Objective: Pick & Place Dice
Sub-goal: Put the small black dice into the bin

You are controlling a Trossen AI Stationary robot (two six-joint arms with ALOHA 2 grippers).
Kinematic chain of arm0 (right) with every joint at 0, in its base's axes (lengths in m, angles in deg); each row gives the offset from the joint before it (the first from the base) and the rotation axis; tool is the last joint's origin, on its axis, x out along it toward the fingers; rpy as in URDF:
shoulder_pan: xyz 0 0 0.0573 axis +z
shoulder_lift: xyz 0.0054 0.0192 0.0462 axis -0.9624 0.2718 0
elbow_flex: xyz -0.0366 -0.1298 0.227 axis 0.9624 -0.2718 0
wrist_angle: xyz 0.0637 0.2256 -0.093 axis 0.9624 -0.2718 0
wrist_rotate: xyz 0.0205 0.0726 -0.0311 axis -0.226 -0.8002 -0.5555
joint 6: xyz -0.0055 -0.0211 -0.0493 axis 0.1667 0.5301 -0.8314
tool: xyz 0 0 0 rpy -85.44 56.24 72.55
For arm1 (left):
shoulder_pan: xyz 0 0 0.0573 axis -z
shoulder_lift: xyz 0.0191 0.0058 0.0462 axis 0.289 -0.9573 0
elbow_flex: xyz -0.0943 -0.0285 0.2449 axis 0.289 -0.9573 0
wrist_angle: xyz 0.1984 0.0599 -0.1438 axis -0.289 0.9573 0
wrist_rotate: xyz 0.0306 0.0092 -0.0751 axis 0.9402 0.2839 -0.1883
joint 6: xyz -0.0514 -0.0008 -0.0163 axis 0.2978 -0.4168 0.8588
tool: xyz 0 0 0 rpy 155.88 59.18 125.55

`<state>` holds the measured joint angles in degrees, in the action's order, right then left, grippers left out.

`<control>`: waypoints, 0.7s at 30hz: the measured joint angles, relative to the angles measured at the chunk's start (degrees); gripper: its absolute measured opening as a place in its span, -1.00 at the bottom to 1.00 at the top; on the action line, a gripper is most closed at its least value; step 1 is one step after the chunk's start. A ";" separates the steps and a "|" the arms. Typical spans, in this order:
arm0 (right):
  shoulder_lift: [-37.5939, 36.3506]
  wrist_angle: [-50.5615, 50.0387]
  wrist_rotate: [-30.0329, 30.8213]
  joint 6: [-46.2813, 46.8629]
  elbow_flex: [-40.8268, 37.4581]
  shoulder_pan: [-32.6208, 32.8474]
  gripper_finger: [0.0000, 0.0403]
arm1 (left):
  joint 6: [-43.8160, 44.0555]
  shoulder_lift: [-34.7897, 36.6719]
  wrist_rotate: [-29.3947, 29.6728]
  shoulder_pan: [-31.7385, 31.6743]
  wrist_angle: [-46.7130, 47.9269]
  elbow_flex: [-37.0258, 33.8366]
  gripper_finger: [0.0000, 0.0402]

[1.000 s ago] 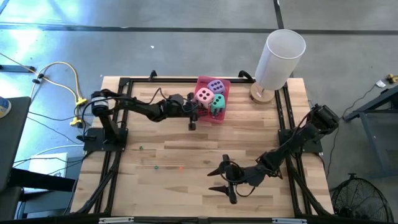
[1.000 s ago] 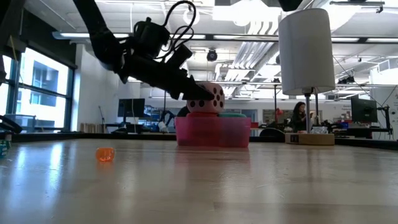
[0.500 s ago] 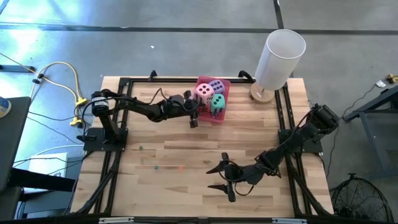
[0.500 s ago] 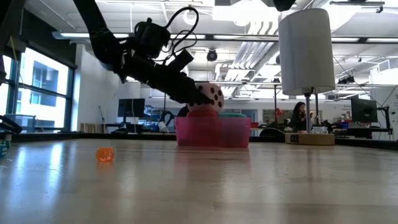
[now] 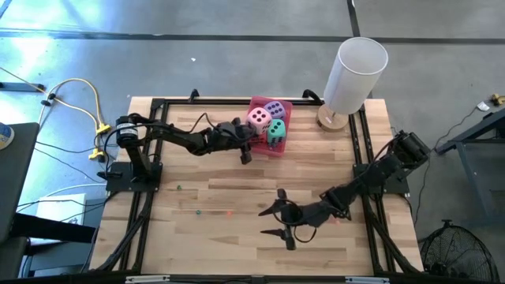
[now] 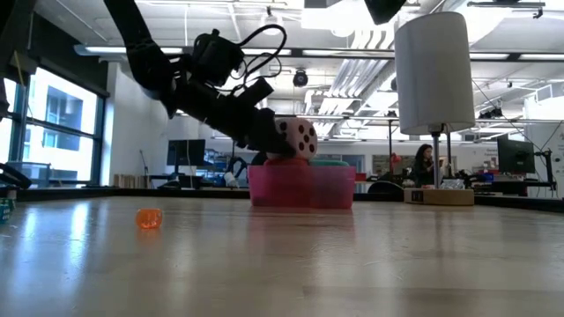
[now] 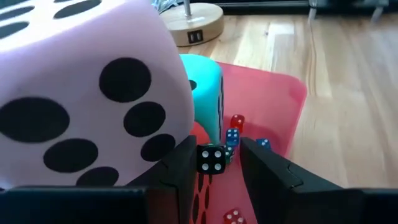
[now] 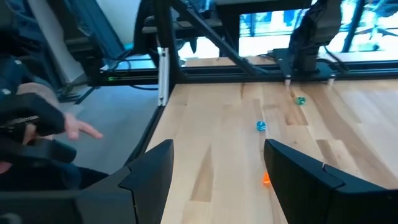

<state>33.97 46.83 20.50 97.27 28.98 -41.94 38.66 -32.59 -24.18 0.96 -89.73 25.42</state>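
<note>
**Left gripper at the tray with nothing in it, big dice all in the tray**

Wood table (image 5: 197, 189). A tall white cylinder (image 5: 355, 75) stands at the far right corner, out of play.

The right gripper (image 5: 267, 223) hovers well up over the near middle of the table. Its fingers are spread wide with nothing between them. It is well apart from the tray.

The left gripper (image 5: 248, 142) is at the near left edge of the pink tray (image 5: 268, 150), tips above the rim and pointing in. The jaws are narrow and empty, with a small black die (image 7: 211, 158) with white pips seen beyond them, not one of the big cubes.

Big dice:
- The pink die (image 5: 257, 118) is in the tray, riding above the rim in the low view and pressed against the left gripper's upper side. Can't tell if the gripper bears it.
- The teal die (image 5: 275, 131) is just beyond the pink one, straight ahead of the fingers.
- The purple die (image 5: 274, 109) is at the tray's far end.
- The red die is not clearly made out.

Tiny red and blue dice lie on the tray floor, and an orange bead (image 6: 149, 217) lies loose on the table.

Key relation: the cubes sit directly ahead of and touching the left gripper, so the left arm is far nearer. They are cubes with no long axis, so any face pair will do. My guess is that the jaws are too narrow for a big die and need to drop the small one and open first.
</note>
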 joint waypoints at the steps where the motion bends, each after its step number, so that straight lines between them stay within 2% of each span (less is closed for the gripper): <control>1: 0.00 0.00 -0.84 0.00 0.00 -0.22 0.20 | 1.29 0.00 0.00 0.00 -0.15 0.02 -0.42; 5: 0.00 -0.08 -2.47 0.00 0.00 -0.98 0.20 | 6.10 0.00 -0.02 -0.01 -0.16 0.02 -0.42; 21: 0.00 -0.57 -2.54 0.39 0.00 -1.22 0.20 | 3.55 0.00 -0.11 0.48 1.38 0.02 -0.39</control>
<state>33.97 46.26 17.96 97.66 28.98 -43.16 42.21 -32.59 -24.29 1.45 -88.35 25.44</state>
